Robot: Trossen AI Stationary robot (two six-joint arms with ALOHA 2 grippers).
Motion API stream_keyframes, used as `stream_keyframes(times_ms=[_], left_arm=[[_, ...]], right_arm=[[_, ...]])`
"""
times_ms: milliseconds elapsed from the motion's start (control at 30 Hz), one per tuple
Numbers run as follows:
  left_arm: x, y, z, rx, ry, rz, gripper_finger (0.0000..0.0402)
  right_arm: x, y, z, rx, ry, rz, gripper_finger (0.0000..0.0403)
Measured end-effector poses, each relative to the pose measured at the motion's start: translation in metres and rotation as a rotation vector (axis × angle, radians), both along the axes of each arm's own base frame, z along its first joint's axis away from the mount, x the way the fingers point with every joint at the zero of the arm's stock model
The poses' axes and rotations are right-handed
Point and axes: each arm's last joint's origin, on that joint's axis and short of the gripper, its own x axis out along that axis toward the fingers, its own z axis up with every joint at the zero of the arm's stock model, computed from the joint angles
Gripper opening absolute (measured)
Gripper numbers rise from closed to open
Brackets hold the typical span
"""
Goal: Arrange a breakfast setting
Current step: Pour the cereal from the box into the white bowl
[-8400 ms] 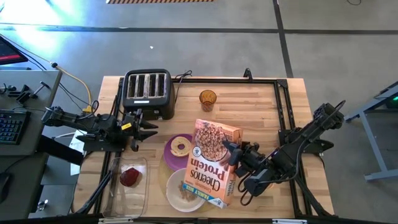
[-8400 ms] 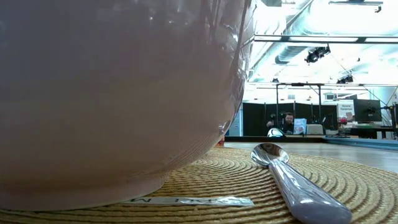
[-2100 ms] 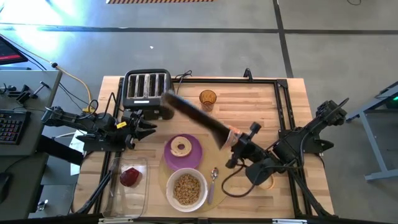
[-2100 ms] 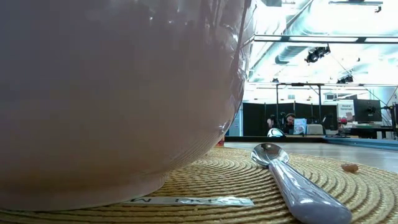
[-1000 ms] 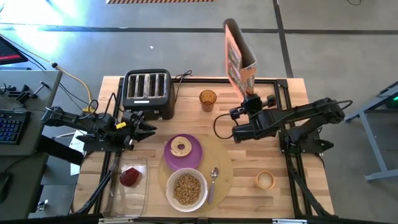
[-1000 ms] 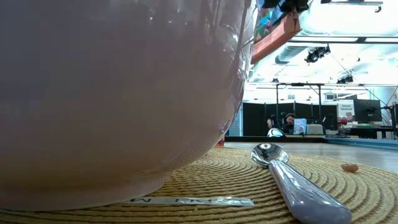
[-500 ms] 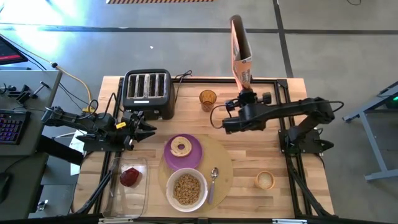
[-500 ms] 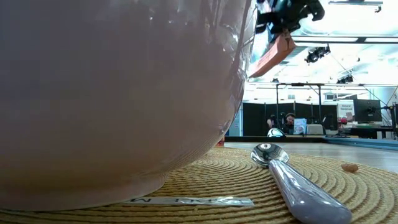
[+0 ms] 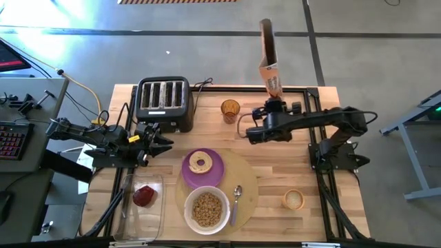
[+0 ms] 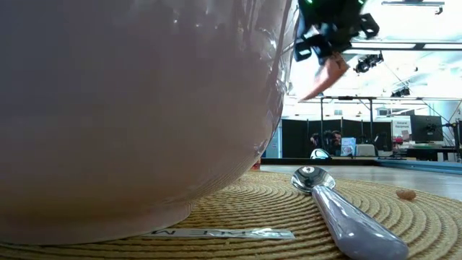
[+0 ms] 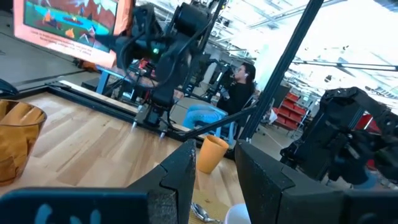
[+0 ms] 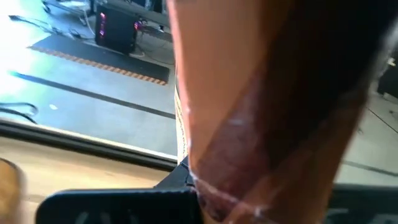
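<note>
The round tan placemat [image 9: 247, 180] lies at the table's near middle. On it rest the purple plate [image 9: 216, 173] with the bagel ring [image 9: 201, 163], the white bowl [image 9: 207, 209] of brown cereal, and the metal spoon [image 9: 236, 200]. The dark red piece [image 9: 145, 195] lies in the clear container [image 9: 141, 213]. My right gripper [image 9: 274, 105] is shut on an orange cereal box [image 9: 269, 52], raised over the table's far middle. My left gripper [image 9: 165, 141] is open and empty near the toaster [image 9: 163, 100]; its fingers show in the left wrist view [image 11: 214, 171]. My right gripper holds the cereal box by its lower end [image 9: 274, 88], pinched between the two fingers. The box stands roughly upright above the gripper, lifted clear of the table. In the right wrist view the box [image 12: 261, 112] covers the middle and right of the picture and hides the fingers.
An amber glass [image 9: 230, 110] stands just left of my right gripper. A small tan cup [image 9: 294, 200] stands right of the placemat. A loose cereal piece [image 10: 406, 193] lies on the table. A person sits in the room beyond the table [image 11: 239, 78].
My right gripper has turned the cereal box about, so that the high view now shows a narrower side of it. In the low view the gripper and the box's lower end have come down and into the picture. My left arm has kept still.
</note>
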Motion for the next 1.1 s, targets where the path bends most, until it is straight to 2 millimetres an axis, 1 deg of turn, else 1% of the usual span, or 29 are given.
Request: stream_keyframes(times_ms=[200,333,400,567,867,1100], left_arm=[[0.0,0.0,0.0,-0.007,0.004,-0.001,0.0104],[0.0,0.0,0.0,-0.009,0.005,0.01,0.0104],[0.0,0.0,0.0,-0.009,0.003,0.011,0.0104],[0.0,0.0,0.0,-0.01,0.004,0.013,0.0104],[0.0,0.0,0.0,-0.02,0.004,0.013,0.0104],[0.0,0.0,0.0,-0.019,0.004,0.013,0.0104]], right_arm=[[-0.032,0.001,-0.027,-0.006,-0.054,-0.046,0.003],[-0.046,0.002,-0.045,0.034,-0.087,-0.092,0.003],[-0.049,0.003,-0.055,0.062,-0.1,-0.107,0.003],[-0.05,0.007,-0.081,0.078,-0.188,-0.091,0.003],[-0.059,0.009,-0.121,0.156,-0.296,-0.099,0.003],[-0.07,0.009,-0.142,0.196,-0.326,-0.111,0.003]])
